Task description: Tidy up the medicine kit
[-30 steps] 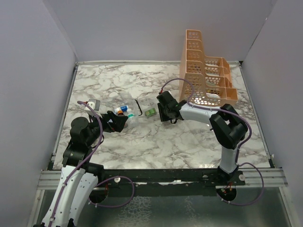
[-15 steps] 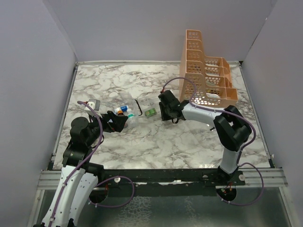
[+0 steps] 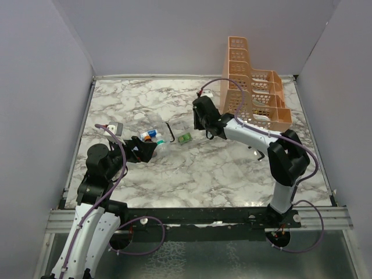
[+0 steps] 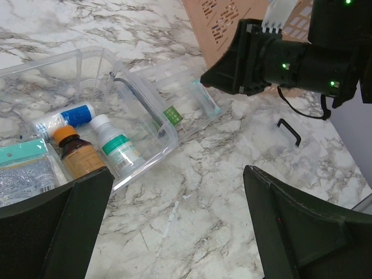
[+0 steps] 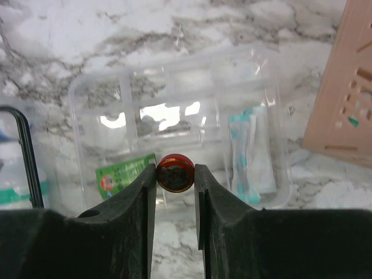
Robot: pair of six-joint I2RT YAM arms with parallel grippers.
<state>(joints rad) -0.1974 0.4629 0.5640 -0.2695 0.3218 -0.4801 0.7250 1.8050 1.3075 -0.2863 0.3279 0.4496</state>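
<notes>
Top view: kit (image 3: 156, 141) lies left-centre on the bench (image 3: 221, 174), between the two arms, open, w/ black handle (image 3: 170, 131) showing on its right. L gripper (image 3: 145, 149) hovers just beside the kit's near-left edge, same spot as a sec ago. R gripper (image 3: 199, 119) has shifted: it was low beside the green packet (image 3: 185, 138), now it's up and back, nearer the rack (image 3: 250, 93).

L wrist view: L gripper is spread fully wide w/ nothing in it. The kit's box is just ahead, holding a white bottle (image 4: 119, 148), brown bottle (image 4: 78, 158) and blue tube (image 4: 67, 116). The kit's 2nd clear half, a tray (image 4: 174, 81), lies to the right of the box, w/ the green packet inside. R gripper hangs over the tray's far end.

R wrist view: R gripper is closed down narrow on a red disc (image 5: 175, 172), both fingers touching it, having tightened a bit over the last sec. The tray is directly below, w/ the green packet on the left and sachets (image 5: 251, 148) on the right, well apart.

Meaning: probably the disc is now secured and lifted clear. Next step is likely to drop it into a free part of the tray. It's a small round item, so it could slip or roll on release.
</notes>
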